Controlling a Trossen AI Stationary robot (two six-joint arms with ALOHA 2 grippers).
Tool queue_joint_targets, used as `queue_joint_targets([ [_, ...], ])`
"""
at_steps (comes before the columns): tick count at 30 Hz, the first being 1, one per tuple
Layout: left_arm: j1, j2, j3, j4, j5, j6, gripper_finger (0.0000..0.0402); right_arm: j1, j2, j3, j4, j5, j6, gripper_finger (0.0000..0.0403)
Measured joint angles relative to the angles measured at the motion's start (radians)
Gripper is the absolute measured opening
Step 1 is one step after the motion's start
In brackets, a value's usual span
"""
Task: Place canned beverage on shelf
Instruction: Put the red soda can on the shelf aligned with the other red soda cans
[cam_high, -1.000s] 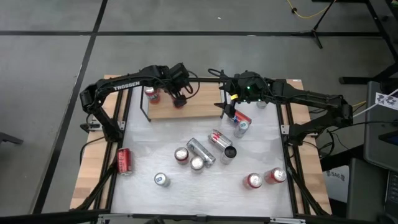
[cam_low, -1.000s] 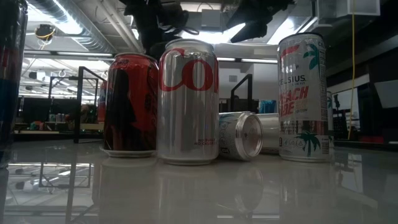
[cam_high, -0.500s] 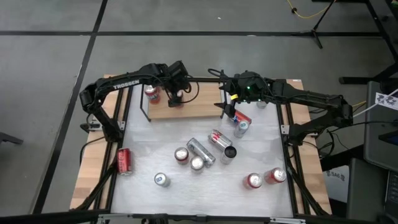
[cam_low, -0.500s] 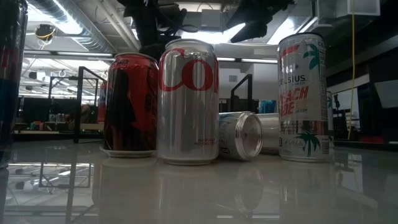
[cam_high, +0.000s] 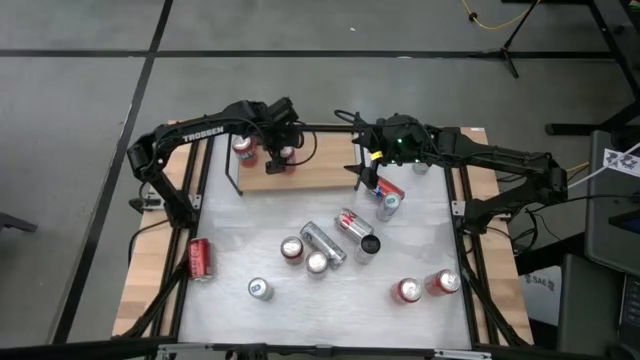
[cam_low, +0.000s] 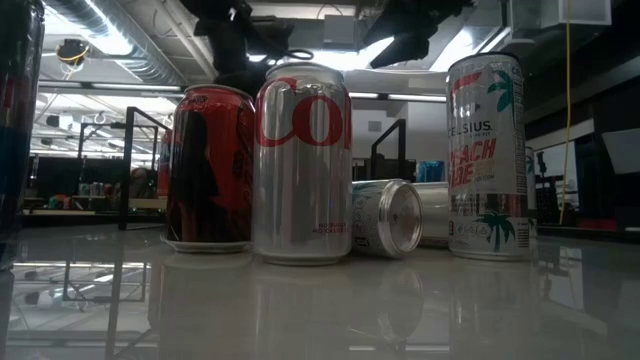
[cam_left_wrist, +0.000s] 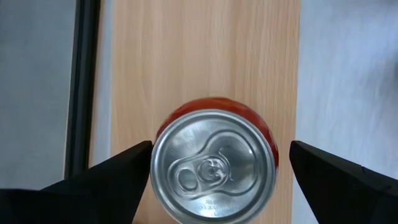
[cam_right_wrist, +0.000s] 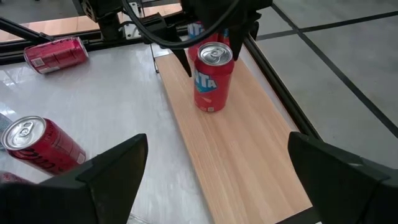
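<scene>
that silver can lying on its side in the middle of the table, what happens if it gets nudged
The silver can lies on its side on the smooth, glossy table, so it would probably roll. Upright cans stand close by, so it might bump them. Its metal skin looks slippery.

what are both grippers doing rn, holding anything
left gripper: open, straddling the red can upright on the shelf, not gripping.
right gripper: open, empty, over the shelf.

Robotics laboratory or workshop: exposed ceiling ducts (cam_low: 150, 40) and strip lights (cam_low: 100, 45) above, grey tiled floor (cam_high: 90, 120) around the counter (cam_high: 270, 225), a tripod (cam_high: 515, 35) with yellow cable (cam_high: 490, 20) beyond, equipment racks (cam_low: 85, 190) in the background
</scene>
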Motion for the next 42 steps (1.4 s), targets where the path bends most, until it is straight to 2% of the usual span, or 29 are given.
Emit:
queue_joint_targets([
  [13, -0.005, 0.0, -0.003, 0.005, -0.001, -0.034, 0.0369, 0.0, 0.0, 0.0, 0.0, 0.0, 0.0, 0.0379],
  [18, -0.01, 0.0, -0.003, 0.005, -0.034, -0.034, 0.0366, 0.0, 0.0, 0.0, 0.0, 0.0, 0.0, 0.0379],
  [22, -0.012, 0.0, -0.003, 0.005, -0.041, -0.034, 0.0346, 0.0, 0.0, 0.0, 0.0, 0.0, 0.0, 0.0379],
  [31, -0.011, 0.0, -0.003, -0.007, -0.031, -0.039, 0.0269, 0.0, 0.0, 0.0, 0.0, 0.0, 0.0, 0.0379],
  [42, -0.012, -0.009, -0.001, -0.084, -0.013, -0.062, 0.0267, 0.0, 0.0, 0.0, -0.001, 0.0, 0.0, 0.0379],
])
